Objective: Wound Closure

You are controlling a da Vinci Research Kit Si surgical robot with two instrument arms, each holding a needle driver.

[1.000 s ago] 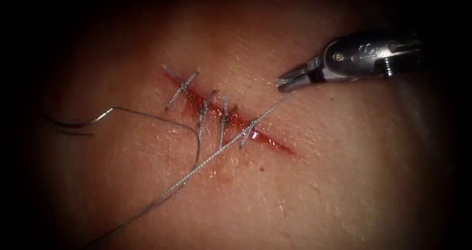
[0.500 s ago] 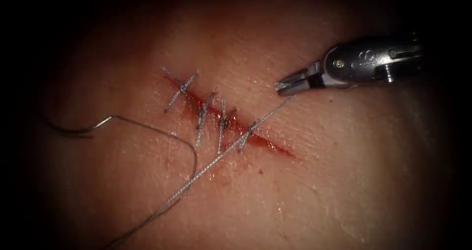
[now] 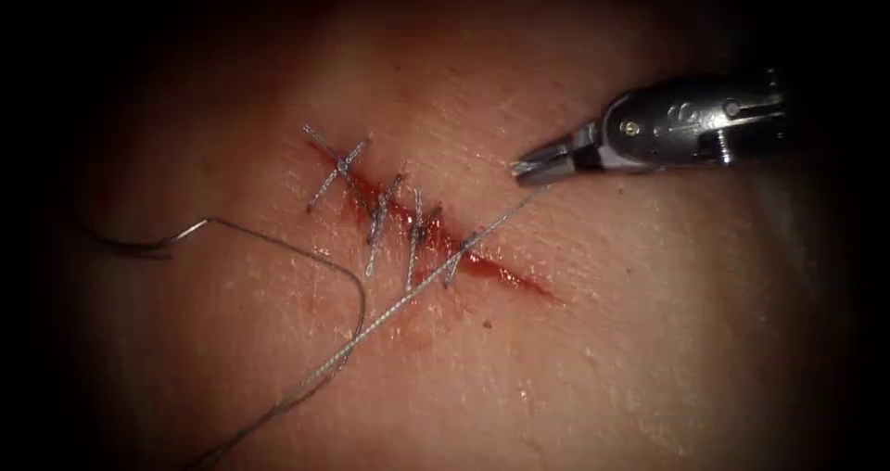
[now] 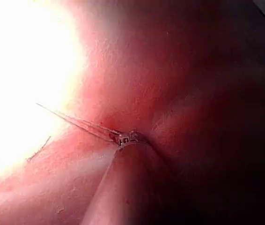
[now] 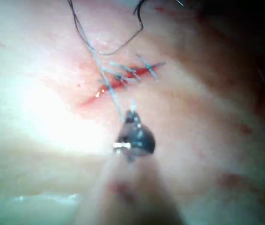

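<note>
Right arm's tool (image 3: 521,168), a steel needle driver on a dark shaft, comes in from the right and stops on the far right of the cut (image 3: 505,272), a slanting red slit in the pale pink tissue (image 3: 649,341). Its two jaws are pressed together, with hardly a gap at the tip. They seem to pinch the short far end of the thin grey braided thread (image 3: 399,297), which meets their underside. In the right wrist view the same strand runs straight to this tool's tip (image 5: 132,114).

From that tip the thread runs taut and straight toward the near left. It crosses the cut just beside the nearest of four short grey stitches (image 3: 380,213) that bridge the slit, then passes on over the tissue toward the near left edge. Red fluid (image 3: 366,193) wets the cut between the stitches.

Well to the left of the cut, and far from the right tool, the curved steel needle (image 3: 153,244) lies flat on the tissue, with neither tool on it and not in the tissue. A finer stretch of thread leaves its end, arcs rightward and bends down to join the taut strand.

In the left wrist view, strands of thread reach the left arm's tool (image 4: 124,139). I cannot tell whether it grips them.
</note>
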